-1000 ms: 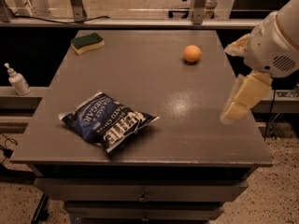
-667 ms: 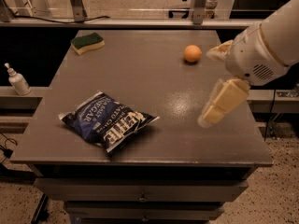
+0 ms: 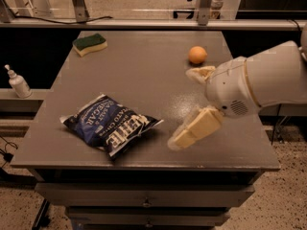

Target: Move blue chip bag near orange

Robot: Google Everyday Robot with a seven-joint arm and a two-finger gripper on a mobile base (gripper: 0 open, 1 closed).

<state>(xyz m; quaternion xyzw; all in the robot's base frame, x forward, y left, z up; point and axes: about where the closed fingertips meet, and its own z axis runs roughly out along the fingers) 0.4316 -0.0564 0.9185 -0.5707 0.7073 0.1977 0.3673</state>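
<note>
The blue chip bag (image 3: 110, 125) lies flat near the front left of the grey table (image 3: 139, 75), its white lettering facing up. The orange (image 3: 197, 54) sits toward the back right of the table. My gripper (image 3: 184, 108) hangs over the table's right half, between the orange and the bag. Its two cream fingers are spread wide apart and hold nothing. One finger (image 3: 196, 128) points toward the bag's right end; the other (image 3: 200, 74) is just in front of the orange.
A green-and-yellow sponge (image 3: 89, 44) lies at the table's back left corner. A white pump bottle (image 3: 18, 82) stands on a lower ledge left of the table. Metal frame posts (image 3: 79, 1) and a rail run behind the table.
My arm has swung left and forward from the table's right edge, bringing the gripper over the table and closer to the bag. The bag and orange have not moved.
</note>
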